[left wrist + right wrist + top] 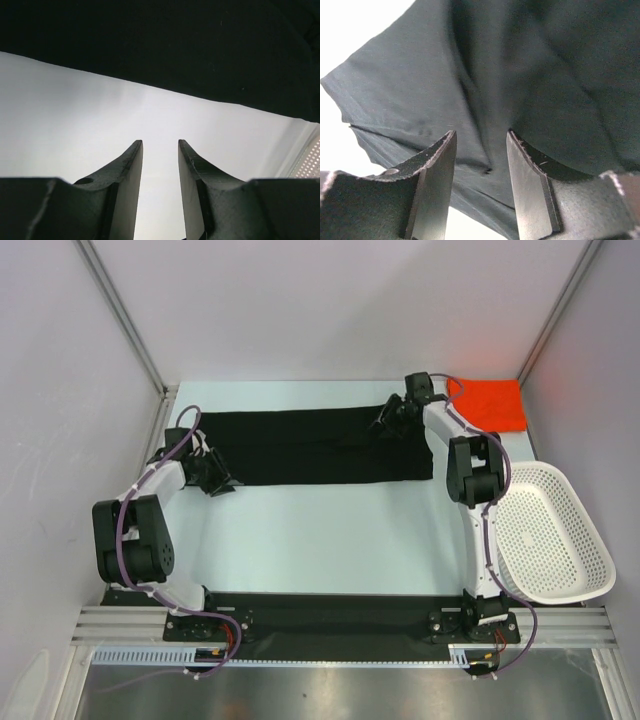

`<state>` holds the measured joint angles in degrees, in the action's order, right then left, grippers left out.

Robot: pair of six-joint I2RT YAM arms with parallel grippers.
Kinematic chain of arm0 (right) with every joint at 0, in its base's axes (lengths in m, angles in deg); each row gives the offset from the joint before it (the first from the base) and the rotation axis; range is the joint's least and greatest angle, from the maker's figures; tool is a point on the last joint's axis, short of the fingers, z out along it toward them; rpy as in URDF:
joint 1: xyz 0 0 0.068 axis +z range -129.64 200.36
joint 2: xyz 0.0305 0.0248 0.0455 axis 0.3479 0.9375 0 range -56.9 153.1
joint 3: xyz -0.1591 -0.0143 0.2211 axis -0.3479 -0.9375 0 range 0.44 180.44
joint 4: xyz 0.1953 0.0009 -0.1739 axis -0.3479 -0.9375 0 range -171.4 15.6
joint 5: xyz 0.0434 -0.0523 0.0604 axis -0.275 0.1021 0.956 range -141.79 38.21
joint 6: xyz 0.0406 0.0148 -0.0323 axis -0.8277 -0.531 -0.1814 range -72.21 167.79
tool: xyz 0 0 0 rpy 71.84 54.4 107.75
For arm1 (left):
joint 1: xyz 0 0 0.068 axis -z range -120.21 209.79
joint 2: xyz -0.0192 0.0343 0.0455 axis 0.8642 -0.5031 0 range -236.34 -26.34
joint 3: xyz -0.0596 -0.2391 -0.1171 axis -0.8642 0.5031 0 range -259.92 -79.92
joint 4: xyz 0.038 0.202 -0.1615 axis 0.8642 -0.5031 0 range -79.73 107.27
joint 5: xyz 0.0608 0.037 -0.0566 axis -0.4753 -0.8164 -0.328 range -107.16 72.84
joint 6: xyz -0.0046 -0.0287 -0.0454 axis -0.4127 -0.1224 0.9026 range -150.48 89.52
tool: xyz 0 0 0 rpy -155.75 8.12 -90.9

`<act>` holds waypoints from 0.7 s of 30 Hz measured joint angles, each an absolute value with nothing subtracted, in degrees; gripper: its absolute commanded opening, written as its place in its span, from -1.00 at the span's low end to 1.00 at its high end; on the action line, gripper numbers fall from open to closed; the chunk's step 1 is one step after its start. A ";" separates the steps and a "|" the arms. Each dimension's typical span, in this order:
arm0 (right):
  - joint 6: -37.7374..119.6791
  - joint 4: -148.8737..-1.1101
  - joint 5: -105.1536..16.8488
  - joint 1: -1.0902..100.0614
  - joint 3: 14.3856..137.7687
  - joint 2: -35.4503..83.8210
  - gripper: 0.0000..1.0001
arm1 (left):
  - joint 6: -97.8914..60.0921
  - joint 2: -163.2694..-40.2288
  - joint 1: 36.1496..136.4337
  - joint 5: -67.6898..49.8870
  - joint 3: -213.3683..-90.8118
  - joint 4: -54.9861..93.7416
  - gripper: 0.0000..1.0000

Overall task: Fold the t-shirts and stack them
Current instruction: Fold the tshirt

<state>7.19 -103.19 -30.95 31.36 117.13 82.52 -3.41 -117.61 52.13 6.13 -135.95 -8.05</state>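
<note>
— So, how do the jaws stand?
— The left gripper [158, 144] is parted over bare tabletop [330, 530], gripping nothing. The black t-shirt [310, 445] lies just ahead, its left end nearest this arm. The right gripper [479, 135] is also parted, over the strip's far right part, pinching no cloth.
— And its long axis?
— Left to right across the far half. The folded orange-red t-shirt [492, 405] sits in the far right corner.
</note>
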 measured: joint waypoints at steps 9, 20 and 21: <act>3.82 -100.29 -26.12 30.49 106.53 78.45 -0.18 | -3.37 -118.42 52.24 7.15 -137.13 -8.00 -0.21; 4.69 -98.80 -25.69 31.06 101.48 73.19 -0.10 | -3.41 -120.34 52.94 7.63 -138.99 -7.78 -0.22; 4.56 -98.41 -25.49 31.12 100.86 72.81 -0.10 | -3.43 -120.38 52.94 7.66 -138.99 -7.76 -0.22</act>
